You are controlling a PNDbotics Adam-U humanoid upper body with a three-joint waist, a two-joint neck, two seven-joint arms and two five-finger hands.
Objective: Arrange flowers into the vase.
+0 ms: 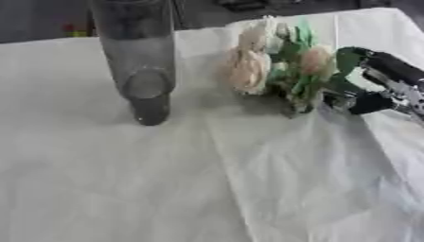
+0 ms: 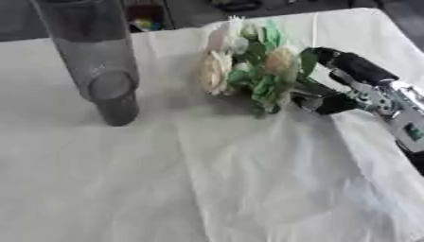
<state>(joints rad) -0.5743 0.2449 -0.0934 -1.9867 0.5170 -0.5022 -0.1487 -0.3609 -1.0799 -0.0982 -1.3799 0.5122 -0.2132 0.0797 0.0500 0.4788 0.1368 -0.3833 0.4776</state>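
Here, a tall clear glass vase (image 1: 139, 56) stood at about ten o'clock on a table covered with a white cloth (image 1: 207, 189), its mouth reaching past the upper edge of the view; it held no flowers, so the arranging was not yet done. Moving right, at about one o'clock, a bunch of cream and pale peach flowers (image 1: 273, 61) with green leaves sat well apart from the vase, blooms pointing left toward the vase. At three o'clock the robot's right hand (image 2: 348, 85), black with silver joints, had its fingers and thumb curled round the bunch's lower stems, probably so the stems could go down into the vase first. The left hand did not show in either view.
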